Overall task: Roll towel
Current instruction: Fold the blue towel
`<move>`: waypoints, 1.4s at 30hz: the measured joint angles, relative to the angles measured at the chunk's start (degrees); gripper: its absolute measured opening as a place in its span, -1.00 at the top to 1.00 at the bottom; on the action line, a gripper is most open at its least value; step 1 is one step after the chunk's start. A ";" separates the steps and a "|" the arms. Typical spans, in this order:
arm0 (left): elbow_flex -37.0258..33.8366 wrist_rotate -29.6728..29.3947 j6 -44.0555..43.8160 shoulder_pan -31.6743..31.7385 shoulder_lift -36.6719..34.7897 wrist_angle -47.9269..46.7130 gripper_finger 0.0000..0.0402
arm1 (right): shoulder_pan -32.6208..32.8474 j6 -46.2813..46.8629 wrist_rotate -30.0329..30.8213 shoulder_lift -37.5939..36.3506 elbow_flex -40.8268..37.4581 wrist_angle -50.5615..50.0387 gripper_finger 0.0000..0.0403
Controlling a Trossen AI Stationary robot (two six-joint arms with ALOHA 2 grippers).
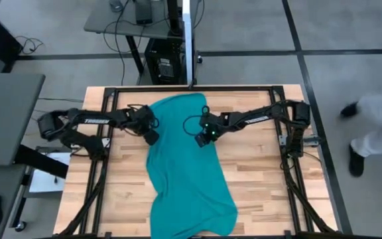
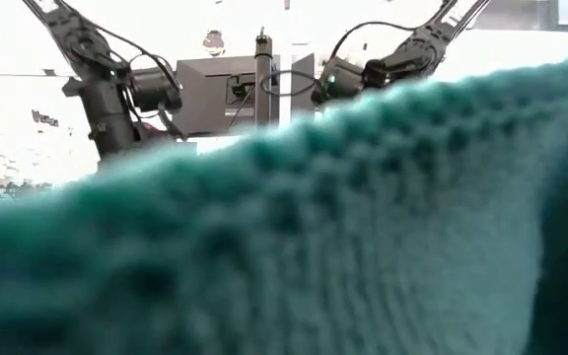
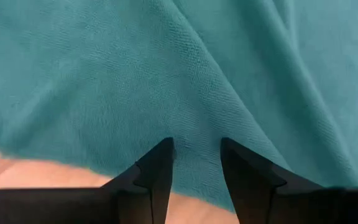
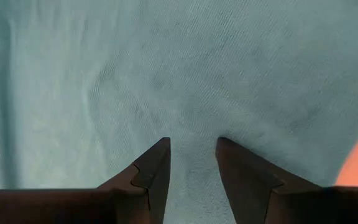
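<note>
The teal towel (image 1: 186,169) lies lengthwise on the wooden table (image 1: 264,186), from the far edge to the near edge. Its near end (image 2: 294,237) fills most of the low view. My left gripper (image 1: 152,136) is over the towel's left long edge in its far half, with its fingers part open. My right gripper (image 1: 201,138) is over the towel's right side at about the same distance along it, also part open, holding nothing. Both arms show above the towel in the low view. My left gripper is over the towel with its two fingers apart, just inside the left long edge (image 3: 194,168), coming from above and slanting down. A raised crease (image 3: 210,81) runs away from the fingertips. One layer or several, I cannot tell. The towel around it lies on the table. My right gripper is over the towel with its two fingers apart, near the right long edge (image 4: 191,162), coming from above and pointing down. Soft wrinkles (image 4: 191,118) gather at the fingertips. One layer or several, I cannot tell. The cloth around it rests on the table.
Black frame rails (image 1: 105,166) run along the table's left and right sides. A person (image 1: 377,126) is on the floor beyond the right edge. A grey desk (image 1: 5,113) stands at the left, and a stand with cables (image 1: 164,63) is beyond the far edge.
</note>
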 joint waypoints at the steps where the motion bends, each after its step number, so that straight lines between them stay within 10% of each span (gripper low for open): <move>1: 0.30 0.18 1.19 1.67 1.26 0.99 0.40 | -0.79 -0.12 -0.13 0.22 0.05 0.04 0.37; 16: 15.02 -1.68 19.40 24.99 10.18 -5.60 0.40 | -10.79 -2.74 -1.92 0.11 3.90 -0.39 0.37; 32: 21.30 4.64 22.13 18.37 9.49 -18.62 0.40 | -3.97 -17.12 -7.09 0.11 9.04 -15.33 0.37; 42: 21.38 2.49 15.96 22.05 9.17 -2.19 0.40 | -5.12 -11.35 -5.03 0.09 9.05 -9.11 0.37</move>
